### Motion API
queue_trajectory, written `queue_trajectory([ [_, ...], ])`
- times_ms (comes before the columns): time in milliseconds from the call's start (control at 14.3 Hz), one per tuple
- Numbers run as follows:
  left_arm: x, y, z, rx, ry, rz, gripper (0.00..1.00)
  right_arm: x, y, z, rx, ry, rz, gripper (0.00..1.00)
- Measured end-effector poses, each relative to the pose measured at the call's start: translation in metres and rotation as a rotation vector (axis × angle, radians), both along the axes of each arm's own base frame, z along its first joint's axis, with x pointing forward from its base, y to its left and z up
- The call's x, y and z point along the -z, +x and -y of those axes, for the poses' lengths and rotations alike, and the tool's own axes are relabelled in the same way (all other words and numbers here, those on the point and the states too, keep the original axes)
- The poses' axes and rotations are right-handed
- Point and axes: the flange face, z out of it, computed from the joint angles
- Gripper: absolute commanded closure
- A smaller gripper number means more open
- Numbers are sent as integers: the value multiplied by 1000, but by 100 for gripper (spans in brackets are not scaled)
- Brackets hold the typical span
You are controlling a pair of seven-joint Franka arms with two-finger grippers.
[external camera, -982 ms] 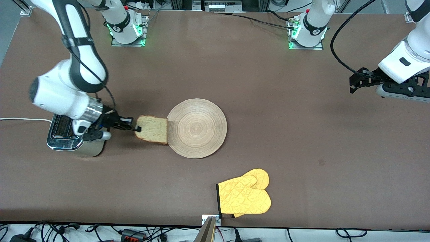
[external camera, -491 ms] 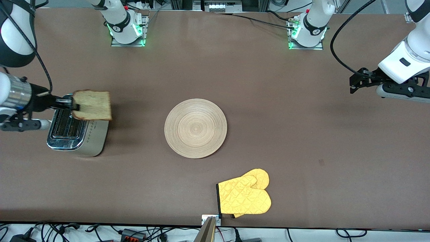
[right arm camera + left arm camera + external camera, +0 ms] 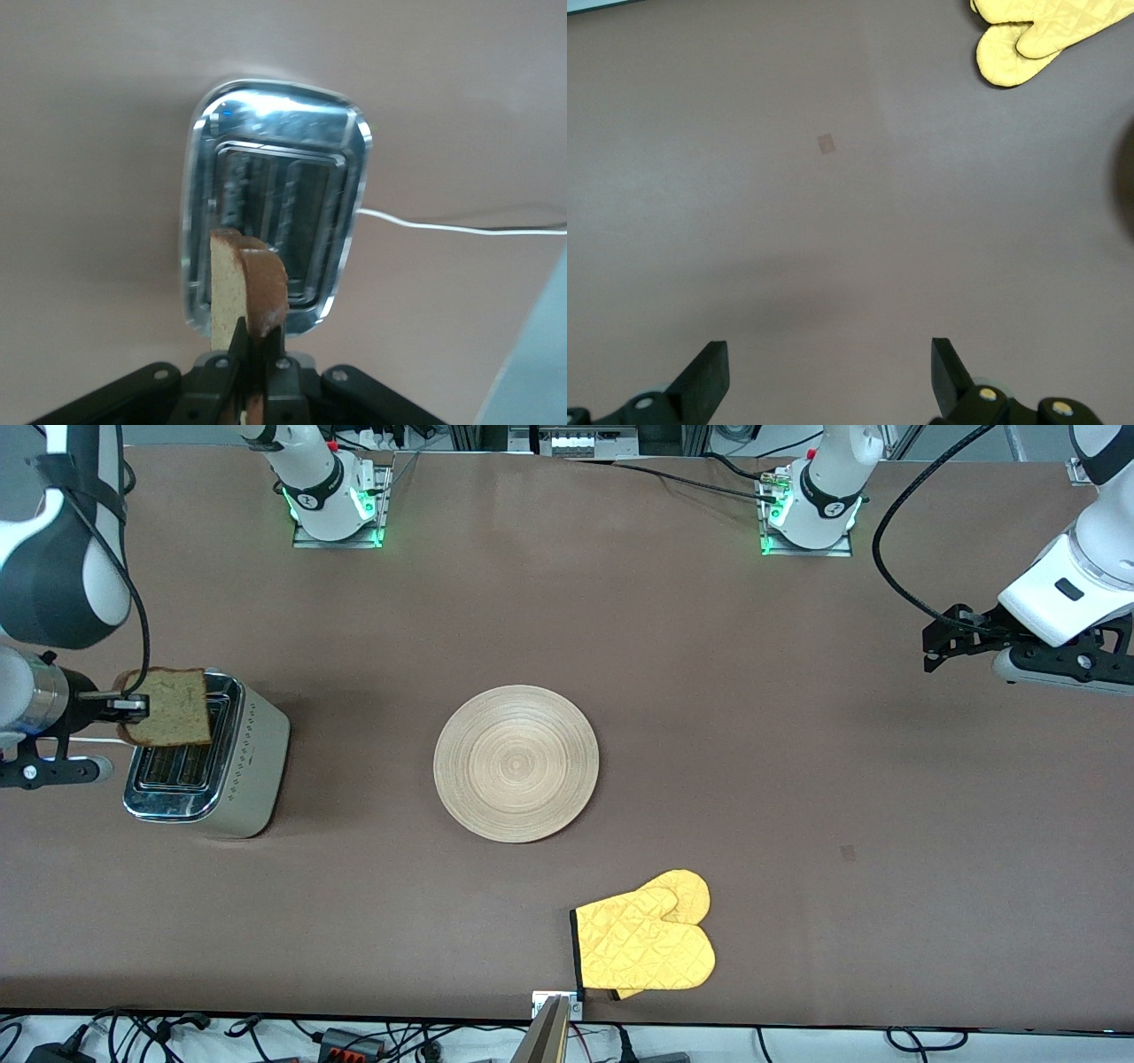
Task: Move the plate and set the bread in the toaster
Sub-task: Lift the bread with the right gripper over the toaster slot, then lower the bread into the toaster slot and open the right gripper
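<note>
Right pincer (image 3: 133,707) pinches the bread (image 3: 168,708) on edge directly above the toaster (image 3: 208,757), parallel to its slots. Left pincer (image 3: 828,376), spread, waits over bare surface (image 3: 797,779).

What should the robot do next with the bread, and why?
Probably line the bread up with a slot and lower it. The right tool pinches it on edge over the toaster, but not yet in a slot. The left tool waits open over bare table.
</note>
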Motion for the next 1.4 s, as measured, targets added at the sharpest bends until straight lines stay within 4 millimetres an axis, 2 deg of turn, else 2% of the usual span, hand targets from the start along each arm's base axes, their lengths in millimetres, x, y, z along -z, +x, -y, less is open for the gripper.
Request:
queue_trajectory([
  [210, 0, 0, -1, -1, 0, -2, 0, 15, 7, 2, -12, -50, -12, 100],
  [701, -3, 0, 1, 2, 0, 5, 0, 29, 22, -2, -39, -64, 33, 100],
  [1122, -2, 1, 2, 3, 0, 4, 0, 66, 36, -5, -34, -82, 36, 100],
  [1402, -1, 2, 2, 2, 0, 3, 0, 72, 40, -7, -10, -91, 51, 100],
])
